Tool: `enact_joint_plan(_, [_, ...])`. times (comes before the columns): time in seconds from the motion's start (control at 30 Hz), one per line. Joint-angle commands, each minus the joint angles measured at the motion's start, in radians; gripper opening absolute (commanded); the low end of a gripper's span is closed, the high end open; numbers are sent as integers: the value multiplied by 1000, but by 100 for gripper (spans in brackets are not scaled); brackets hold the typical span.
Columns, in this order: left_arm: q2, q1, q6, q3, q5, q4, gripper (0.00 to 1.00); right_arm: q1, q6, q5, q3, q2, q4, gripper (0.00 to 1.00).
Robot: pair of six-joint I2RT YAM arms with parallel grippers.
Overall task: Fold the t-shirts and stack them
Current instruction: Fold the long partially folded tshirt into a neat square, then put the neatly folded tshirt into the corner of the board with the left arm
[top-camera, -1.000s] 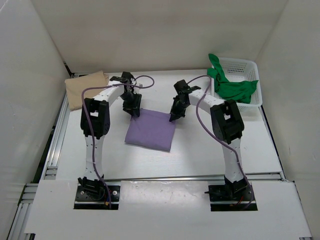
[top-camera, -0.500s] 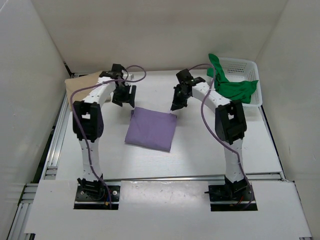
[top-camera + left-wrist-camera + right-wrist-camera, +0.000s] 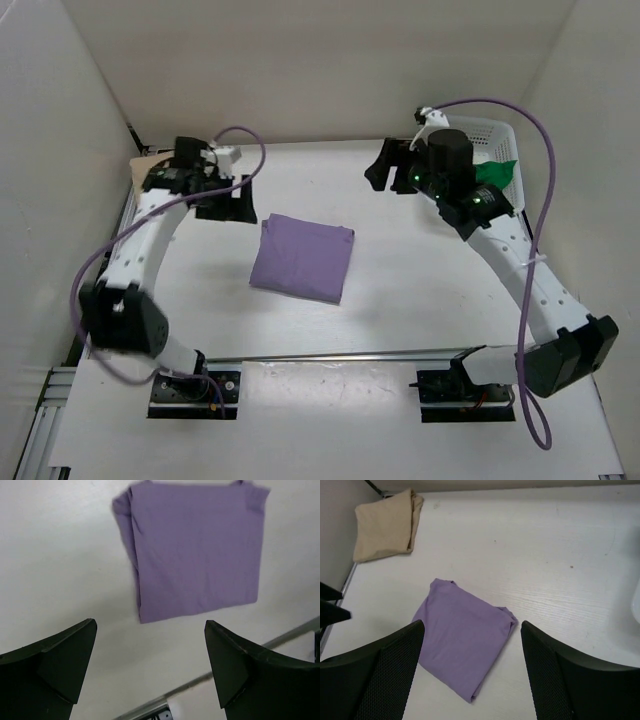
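A light purple t-shirt (image 3: 302,258) (image 3: 195,555) (image 3: 465,635) lies folded into a flat rectangle in the middle of the table. My left gripper (image 3: 238,200) (image 3: 150,625) hangs open and empty above the table, off the shirt's far left corner. Raised behind the shirt's far right side, my right gripper (image 3: 384,168) (image 3: 472,625) is also open and empty. A folded tan t-shirt (image 3: 387,525) rests at the far left corner, mostly hidden behind the left arm in the top view. The green t-shirt (image 3: 497,172) lies crumpled in the basket, partly behind the right arm.
A white mesh basket (image 3: 492,130) stands at the back right against the wall. White walls close in the table on three sides. Metal rails run along the left edge and the front edge (image 3: 350,352) of the table.
Both grippers have opened and let go of the purple shirt's far edge. The left arm swung up and to the left, the right arm up and to the right. The shirt stays flat.
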Motion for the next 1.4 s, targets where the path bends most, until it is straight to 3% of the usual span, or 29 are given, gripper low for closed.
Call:
enact_joint_plan(0.0, [272, -15, 3, -16, 47, 24, 100, 5, -6, -20, -75, 69, 44, 82])
enact_joint_plan(0.23, [530, -27, 3, 96, 117, 90, 100, 5, 46, 21, -95, 80, -28, 82])
enact_joint_plan(0.5, [638, -48, 3, 20, 179, 112, 98, 5, 89, 147, -132, 18, -82, 82])
enact_joint_plan(0.67, [699, -82, 3, -23, 189, 112, 81, 5, 98, 209, -144, -22, -91, 83])
enact_joint_plan(0.8, [779, -91, 3, 32, 252, 91, 57, 5, 86, 251, -122, -22, -111, 83])
enact_joint_plan(0.93, [822, -102, 3, 127, 249, 46, 10, 5, 75, 264, -100, -22, -131, 83])
enact_joint_plan(1.13, [768, -67, 3, 216, 185, 35, 10, -4, 75, 299, -100, -22, -140, 83])
enact_joint_plan(1.37, [808, -67, 3, 484, -218, 12, 10, -4, 66, 299, -91, -11, -140, 83])
